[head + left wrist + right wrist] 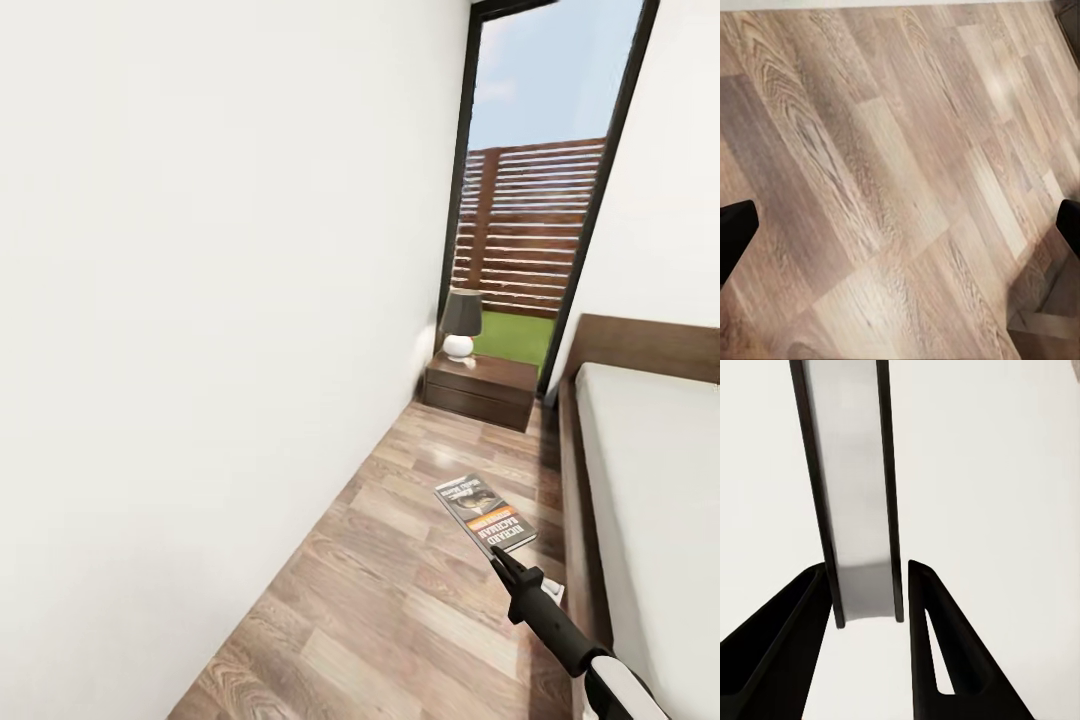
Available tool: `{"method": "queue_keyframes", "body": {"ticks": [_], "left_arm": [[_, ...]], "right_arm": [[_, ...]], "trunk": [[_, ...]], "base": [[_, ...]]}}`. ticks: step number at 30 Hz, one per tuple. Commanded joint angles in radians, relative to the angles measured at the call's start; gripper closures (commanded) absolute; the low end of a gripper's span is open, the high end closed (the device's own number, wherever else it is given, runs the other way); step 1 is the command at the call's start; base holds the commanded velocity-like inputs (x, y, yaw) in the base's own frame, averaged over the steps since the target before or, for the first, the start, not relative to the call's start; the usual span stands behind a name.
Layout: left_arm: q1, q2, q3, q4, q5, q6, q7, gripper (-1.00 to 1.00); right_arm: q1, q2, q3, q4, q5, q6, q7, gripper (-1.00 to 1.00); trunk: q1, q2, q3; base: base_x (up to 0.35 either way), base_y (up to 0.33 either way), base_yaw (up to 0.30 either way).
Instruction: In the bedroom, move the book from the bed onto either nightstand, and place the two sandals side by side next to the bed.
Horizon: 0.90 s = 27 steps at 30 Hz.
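Note:
My right gripper [505, 562] is shut on the book [485, 513], a thick hardcover with an orange band, held out flat above the wood floor between the white wall and the bed [650, 480]. In the right wrist view the book [859, 495] appears edge-on, clamped between the two black fingers [937, 637]. The nightstand [480, 385], dark brown with drawer fronts, stands ahead at the end of the aisle under the window. My left gripper [900, 232] is open over bare floor planks, its fingertips [733, 229] spread wide. The sandals are out of view.
A small lamp [460, 322] with a dark shade and white base stands on the nightstand's left part. A tall dark-framed window [530, 200] rises behind it. The white wall [200, 300] borders the narrow aisle on the left, the bed's dark frame [575, 470] on the right.

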State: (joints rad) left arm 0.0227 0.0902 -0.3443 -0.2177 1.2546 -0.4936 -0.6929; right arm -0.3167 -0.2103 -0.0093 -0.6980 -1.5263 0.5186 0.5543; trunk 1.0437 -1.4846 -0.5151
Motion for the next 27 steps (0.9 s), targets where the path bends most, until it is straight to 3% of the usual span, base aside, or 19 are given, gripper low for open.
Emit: {"method": "queue_keyframes", "body": {"ticks": [1, 27], "left_arm": [[0.0, 0.001, -0.009, -0.002, 0.009, -0.004, 0.0, -1.0], [0.0, 0.001, -0.008, -0.002, 0.009, -0.003, 0.0, -1.0]], "right_arm": [[-0.001, 0.0, -0.001, 0.0, -0.011, 0.009, -0.001, 1.0], [-0.001, 0.0, -0.002, 0.0, -0.011, 0.009, -0.001, 1.0]], "trunk": [[0.0, 0.0, -0.001], [0.0, 0.0, -0.001]], "base": [[0.25, 0.105, -0.182], [0.25, 0.106, -0.18]]}}
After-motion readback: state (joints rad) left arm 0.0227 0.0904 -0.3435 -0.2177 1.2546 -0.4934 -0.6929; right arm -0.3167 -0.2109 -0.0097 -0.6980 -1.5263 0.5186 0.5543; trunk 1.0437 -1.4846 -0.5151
